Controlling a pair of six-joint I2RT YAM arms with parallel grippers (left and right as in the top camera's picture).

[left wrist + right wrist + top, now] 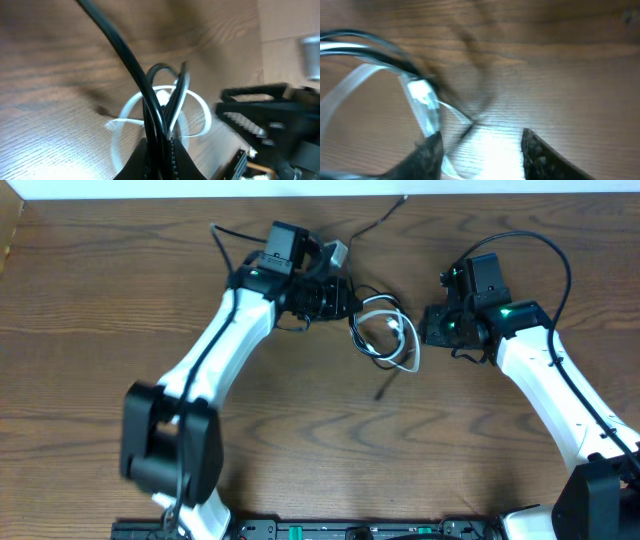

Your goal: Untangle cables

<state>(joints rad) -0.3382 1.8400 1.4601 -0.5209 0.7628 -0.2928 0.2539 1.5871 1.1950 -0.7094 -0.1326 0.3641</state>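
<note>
The wooden table [300,430] fills the overhead view, with both arms reaching in from its near edge. The left arm [215,345] stretches diagonally toward the far middle of the table. The right arm [555,380] angles in from the other side, so the two wrists face each other across a small gap.

The left gripper [345,295] is closed. In its wrist view its fingers [150,155] are pinched on strands of the black cable [115,45], which runs up and away out of the frame. The right gripper [428,325] sits just beside the tangle with its jaws parted. In its own wrist view the fingers [431,152] stand well apart with bare wood between them, and they grip nothing.

The cables hang between the two grippers, looped together. The white cable [405,340] hangs in a loose coil above the table, and one curve of it passes close to a right finger (whether it touches is lost to blur). A black loop [356,330] overlaps the coil's left side, and another black strand [377,220] trails toward the far edge. A small white plug [420,91] shows where the strands cross.
</note>
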